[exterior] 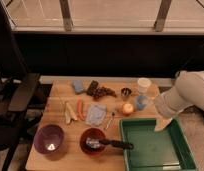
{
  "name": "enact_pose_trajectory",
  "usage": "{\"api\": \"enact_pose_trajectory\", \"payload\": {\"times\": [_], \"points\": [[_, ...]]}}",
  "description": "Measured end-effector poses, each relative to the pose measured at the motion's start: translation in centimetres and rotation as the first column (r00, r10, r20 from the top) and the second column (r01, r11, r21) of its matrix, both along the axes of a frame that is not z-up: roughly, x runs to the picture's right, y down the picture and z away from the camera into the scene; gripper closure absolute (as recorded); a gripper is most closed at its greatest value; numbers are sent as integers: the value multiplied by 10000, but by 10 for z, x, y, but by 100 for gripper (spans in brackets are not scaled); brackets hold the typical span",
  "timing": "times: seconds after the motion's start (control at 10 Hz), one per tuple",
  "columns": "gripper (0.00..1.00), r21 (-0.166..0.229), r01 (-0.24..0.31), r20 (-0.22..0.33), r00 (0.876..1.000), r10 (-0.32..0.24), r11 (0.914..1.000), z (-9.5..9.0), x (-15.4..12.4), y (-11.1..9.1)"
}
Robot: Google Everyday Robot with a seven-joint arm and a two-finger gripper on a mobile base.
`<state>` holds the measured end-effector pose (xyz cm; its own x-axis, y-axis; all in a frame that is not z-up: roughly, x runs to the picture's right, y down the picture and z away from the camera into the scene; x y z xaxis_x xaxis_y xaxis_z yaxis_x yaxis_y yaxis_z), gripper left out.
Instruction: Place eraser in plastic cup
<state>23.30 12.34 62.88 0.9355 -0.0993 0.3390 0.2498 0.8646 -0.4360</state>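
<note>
tool (163, 124) over green tray (147, 150) back rim, well apart frm eraser (92, 87).

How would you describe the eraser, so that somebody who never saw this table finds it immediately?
Look at the wooden table, along its far edge, left of the middle. The eraser lies there between a blue-grey block and a bunch of dark grapes; the gripper hangs far from it, over the green tray. It is the only flat, dark brown-black rectangle.

High view over table (55, 97), claw (163, 124) at right
</note>
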Motion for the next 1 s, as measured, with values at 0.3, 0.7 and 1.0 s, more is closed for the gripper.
{"api": "enact_pose_trajectory", "payload": {"times": [0.3,0.7,1.0], "points": [[26,0,0,0,10000,0,10000,0,0,0],[26,23,59,-34,10000,-59,10000,0,0,-1],[26,506,1117,130,9936,-1125,9924,13,-16,-30]]}}
